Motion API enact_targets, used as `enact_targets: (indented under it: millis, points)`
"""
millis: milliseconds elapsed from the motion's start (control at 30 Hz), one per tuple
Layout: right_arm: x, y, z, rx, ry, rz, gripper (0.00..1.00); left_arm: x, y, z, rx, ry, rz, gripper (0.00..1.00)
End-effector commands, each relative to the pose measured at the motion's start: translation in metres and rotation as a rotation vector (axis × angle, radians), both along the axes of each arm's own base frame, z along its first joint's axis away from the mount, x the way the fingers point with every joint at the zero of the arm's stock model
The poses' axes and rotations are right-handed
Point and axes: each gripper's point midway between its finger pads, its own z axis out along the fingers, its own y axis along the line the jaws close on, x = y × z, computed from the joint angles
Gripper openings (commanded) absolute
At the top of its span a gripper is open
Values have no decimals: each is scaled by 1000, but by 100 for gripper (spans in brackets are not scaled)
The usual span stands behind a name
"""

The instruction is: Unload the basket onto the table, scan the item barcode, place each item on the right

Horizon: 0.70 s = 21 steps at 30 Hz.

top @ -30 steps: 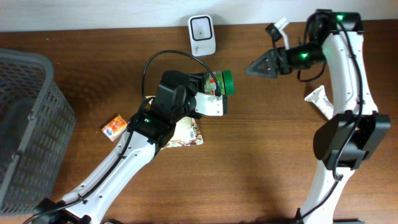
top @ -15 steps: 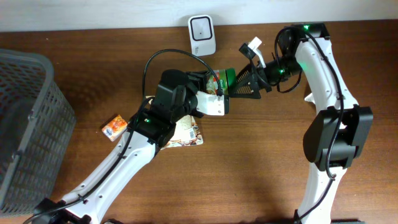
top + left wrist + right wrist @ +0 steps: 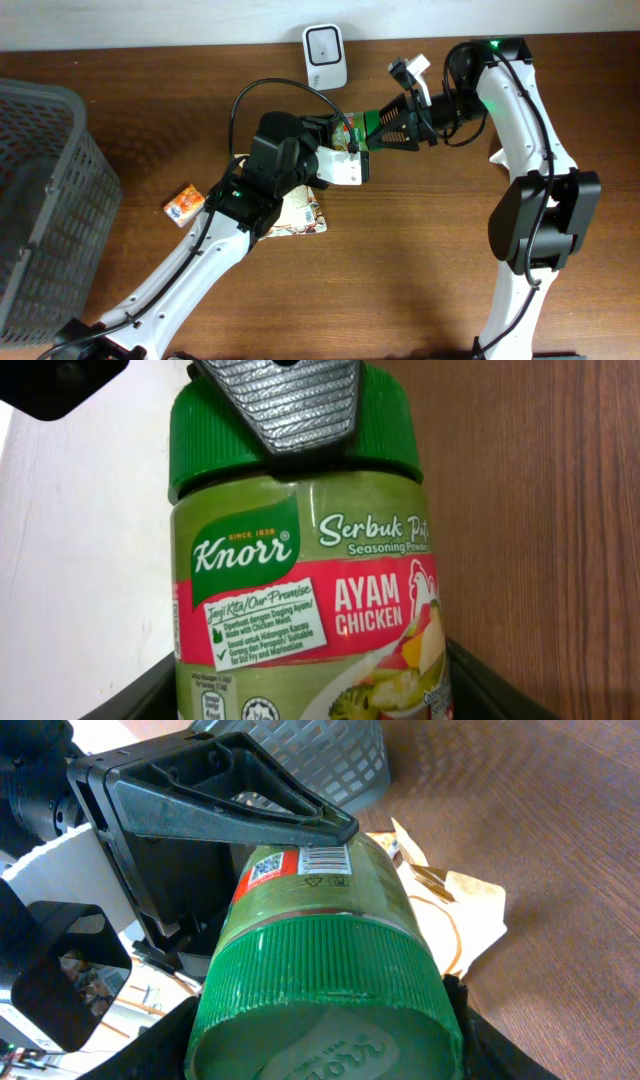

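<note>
1. The left gripper [image 3: 345, 147] clamps the jar [image 3: 300, 600] mid-frame overhead, with its lid [image 3: 325, 990] pointing right.
2. The right gripper [image 3: 378, 124] pinches that lid.
3. The scanner [image 3: 325, 57] sits nearby, upper centre.

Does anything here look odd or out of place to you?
Nothing looks spilled or broken. The one odd sight: the green-lidded Knorr seasoning jar is held sideways, the left gripper on its body, the right gripper with jaws astride its lid. A flat printed packet lies half under the left arm, its edge crumpled.
</note>
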Motion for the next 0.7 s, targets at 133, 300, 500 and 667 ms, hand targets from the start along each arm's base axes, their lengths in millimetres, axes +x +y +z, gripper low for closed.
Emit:
enact_targets:
  millis: [133,300,500,667]
  points:
    - [-1,3,1,21,-2,5,39,1,-2,18,-60,-13,11,0]
    - [-1,3,1,21,1,4,17,3,-3,23,-101,-3,31,24]
    - [12,0,2,37,-90,-8,4,24,49,129,-576,-100,380,99]
    - [27,-4,-11,-8,-365,54,4,-10,158,165,-817,-7,666,99]
